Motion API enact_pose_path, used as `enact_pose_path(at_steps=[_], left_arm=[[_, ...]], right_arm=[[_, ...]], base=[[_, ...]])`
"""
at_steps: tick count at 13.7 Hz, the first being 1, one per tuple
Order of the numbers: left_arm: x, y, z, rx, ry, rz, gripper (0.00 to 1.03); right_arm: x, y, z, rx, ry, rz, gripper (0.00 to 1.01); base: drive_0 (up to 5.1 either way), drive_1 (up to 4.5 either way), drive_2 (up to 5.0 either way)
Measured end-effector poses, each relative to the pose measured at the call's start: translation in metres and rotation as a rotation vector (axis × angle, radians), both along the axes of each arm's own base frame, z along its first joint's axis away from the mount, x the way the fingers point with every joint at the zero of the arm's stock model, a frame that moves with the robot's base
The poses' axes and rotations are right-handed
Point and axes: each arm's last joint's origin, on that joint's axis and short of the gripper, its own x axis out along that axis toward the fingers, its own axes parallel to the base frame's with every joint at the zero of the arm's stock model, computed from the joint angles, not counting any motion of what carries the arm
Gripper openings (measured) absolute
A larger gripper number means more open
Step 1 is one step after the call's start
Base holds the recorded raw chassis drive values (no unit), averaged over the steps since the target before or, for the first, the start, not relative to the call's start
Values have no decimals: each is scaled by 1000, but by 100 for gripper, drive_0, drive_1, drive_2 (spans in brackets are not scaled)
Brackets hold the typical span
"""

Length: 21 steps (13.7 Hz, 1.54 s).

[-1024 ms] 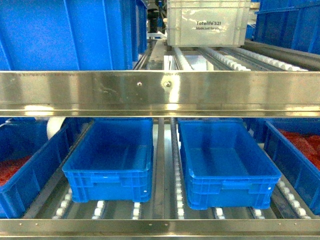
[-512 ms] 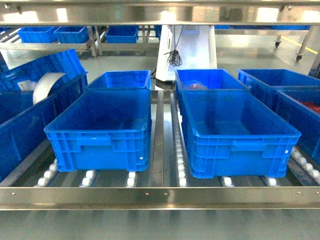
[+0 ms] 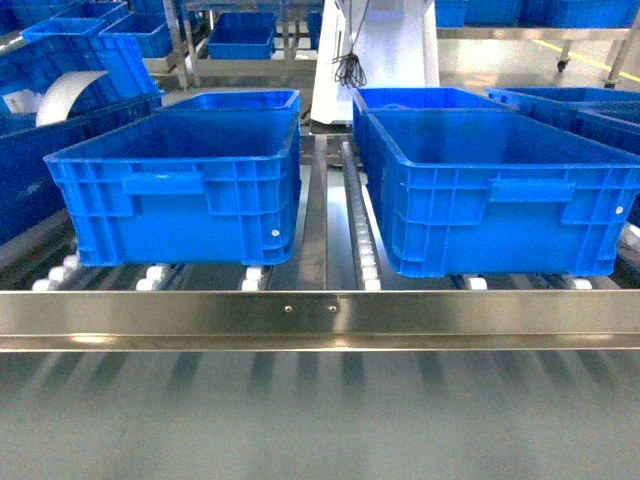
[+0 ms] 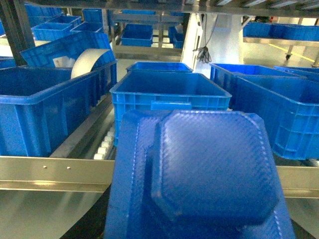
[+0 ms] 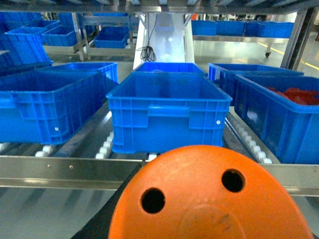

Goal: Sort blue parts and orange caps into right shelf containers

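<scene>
A large textured blue part (image 4: 209,169) fills the lower left wrist view, held up before the shelf rail; my left gripper is hidden behind it. An orange cap (image 5: 209,199) with two round holes fills the lower right wrist view and hides my right gripper the same way. Neither gripper shows in the head view. Two right shelf containers stand side by side on the roller shelf, the left crate (image 3: 170,190) and the right crate (image 3: 500,200). The left wrist faces one crate (image 4: 169,94), the right wrist another crate (image 5: 167,114).
A steel front rail (image 3: 320,315) runs across the shelf edge. More blue crates stand behind and beside. One crate at far right holds orange pieces (image 5: 294,94). A white roll (image 3: 65,95) sits in a left crate. A white column (image 3: 375,50) stands behind.
The head view has dropped from the upper shelf rail down to the lower shelf level. The two crates now appear closer and almost side-on.
</scene>
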Motion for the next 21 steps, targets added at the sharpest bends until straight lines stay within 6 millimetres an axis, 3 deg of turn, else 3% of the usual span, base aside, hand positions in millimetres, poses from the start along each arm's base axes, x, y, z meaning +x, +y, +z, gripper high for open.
enact_pose_path(at_steps=[8, 21], left_arm=[[0, 0, 0, 0, 0, -1, 42], [0, 0, 0, 0, -2, -1, 42]], right_arm=[[0, 0, 0, 0, 0, 0, 44], [0, 0, 0, 0, -3, 0, 44]], base=[[0, 0, 0], [-3, 424, -429]])
